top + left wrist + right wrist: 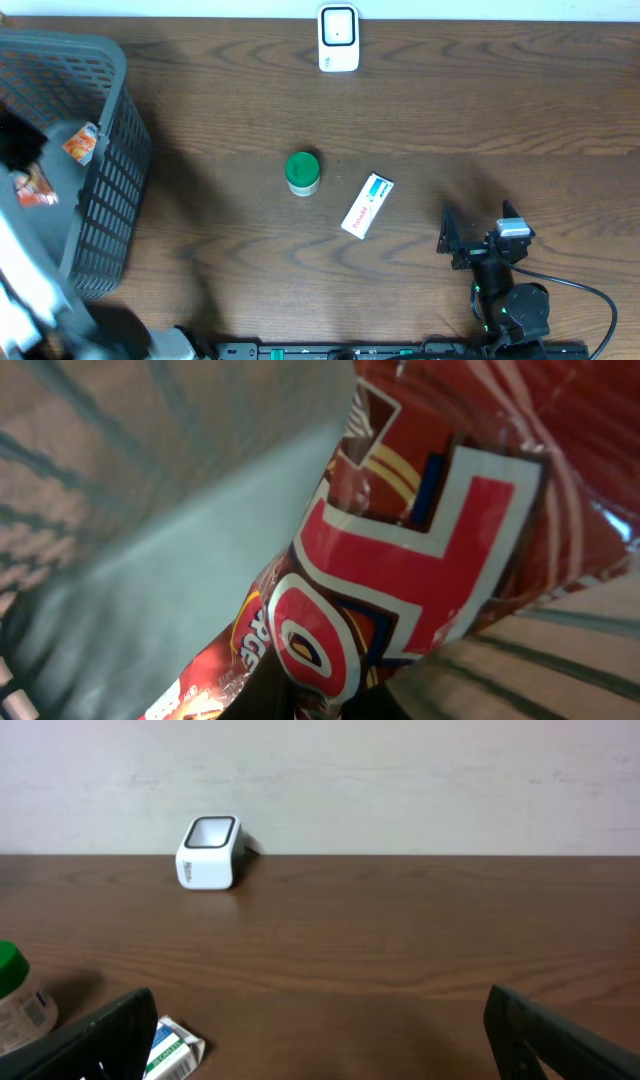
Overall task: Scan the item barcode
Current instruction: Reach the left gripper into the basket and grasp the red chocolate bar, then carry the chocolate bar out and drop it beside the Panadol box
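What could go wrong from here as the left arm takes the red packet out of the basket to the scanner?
1. The red packet hangs from the left gripper, above the basket floor; carrying it out could snag it on the mesh.
2. No barcode shows on its crinkled, glossy wrapper, so the scanner may get the wrong face or glare.

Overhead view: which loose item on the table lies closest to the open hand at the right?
The small white box, lying flat just left of the right hand; the green-capped bottle stands upright farther off.
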Robot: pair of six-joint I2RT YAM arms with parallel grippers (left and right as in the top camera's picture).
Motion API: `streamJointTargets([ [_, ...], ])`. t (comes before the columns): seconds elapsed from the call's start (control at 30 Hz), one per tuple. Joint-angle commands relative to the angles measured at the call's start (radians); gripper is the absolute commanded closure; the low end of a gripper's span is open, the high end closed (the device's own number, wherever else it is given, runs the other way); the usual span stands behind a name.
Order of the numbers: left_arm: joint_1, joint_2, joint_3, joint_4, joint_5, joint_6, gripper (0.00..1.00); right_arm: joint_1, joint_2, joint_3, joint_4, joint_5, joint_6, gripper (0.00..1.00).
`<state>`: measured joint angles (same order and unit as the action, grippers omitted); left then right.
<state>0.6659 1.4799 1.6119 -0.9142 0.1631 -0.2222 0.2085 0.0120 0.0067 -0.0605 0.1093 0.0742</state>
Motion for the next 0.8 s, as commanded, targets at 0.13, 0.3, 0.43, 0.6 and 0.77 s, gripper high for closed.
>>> streamJointTargets([
  [0.13,-0.048,-0.408,0.011,0.013,0.475,-0.076,0.93,0.006,-0.006,-0.001,-0.003,0.006,-0.008,0.01],
  [0.3,-0.308,-0.522,-0.034,-0.047,0.582,-0.074,0.93,0.006,-0.006,-0.001,-0.003,0.006,-0.008,0.01],
  [0.43,-0.601,-0.524,-0.166,-0.059,0.581,-0.026,0.93,0.006,-0.006,-0.001,-0.003,0.006,-0.008,0.01],
  [0.6,-0.922,-0.428,-0.393,0.027,0.599,-0.017,0.93,0.006,-0.006,-0.001,-0.003,0.006,-0.008,0.01],
  [0.77,-1.077,-0.208,-0.517,0.270,0.824,0.000,0.93,0.006,-0.006,-0.001,-0.003,0.006,-0.008,0.01],
])
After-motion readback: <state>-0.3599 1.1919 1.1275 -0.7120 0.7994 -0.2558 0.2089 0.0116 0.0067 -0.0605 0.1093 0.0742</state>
